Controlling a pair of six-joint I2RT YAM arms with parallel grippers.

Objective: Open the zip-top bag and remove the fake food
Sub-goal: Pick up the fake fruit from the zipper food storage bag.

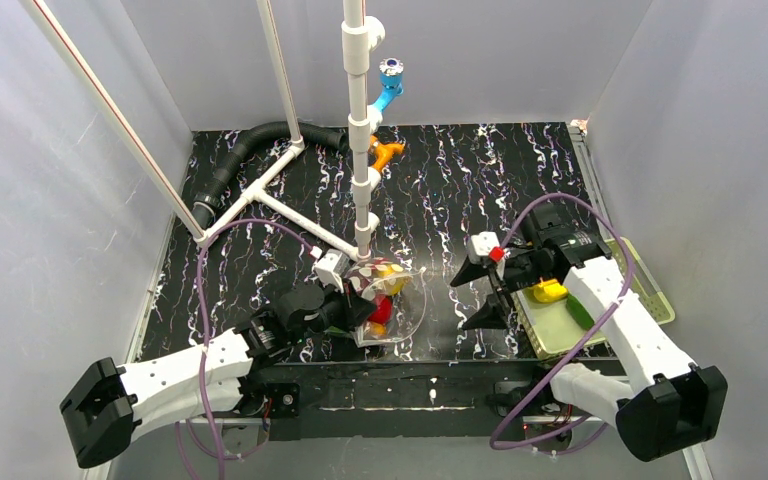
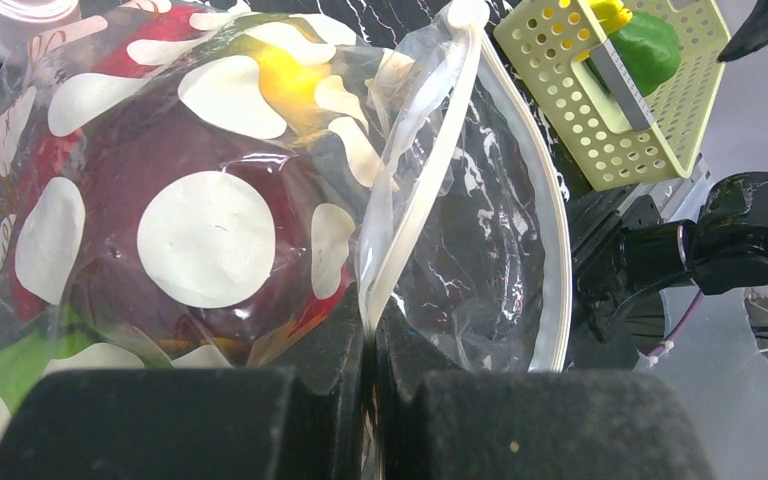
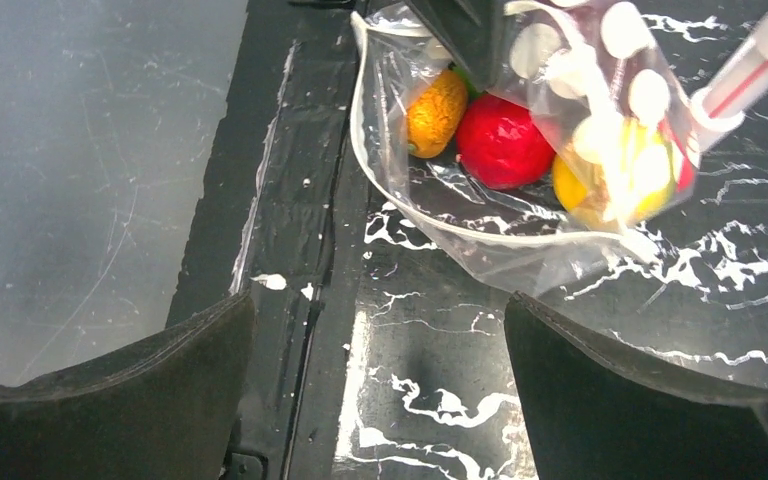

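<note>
The zip-top bag (image 1: 392, 300), clear with whitish dots, sits at the near middle of the table. My left gripper (image 1: 360, 306) is shut on the bag's zip edge (image 2: 400, 240), and the mouth gapes toward the right. Inside lies fake food: a red piece (image 3: 503, 140), an orange piece (image 3: 437, 110) and a yellow piece (image 3: 600, 185); a green piece (image 2: 15, 365) shows in the left wrist view. My right gripper (image 1: 477, 294) stands open just right of the bag's mouth, apart from it, with nothing between its fingers (image 3: 110, 400).
A pale yellow-green mesh basket (image 1: 650, 300) at the near right holds a yellow piece (image 1: 548, 291) and a green piece (image 1: 580, 310). A white pipe frame (image 1: 360, 150) with blue (image 1: 390, 85) and orange (image 1: 385, 152) fittings stands behind the bag. White walls enclose the table.
</note>
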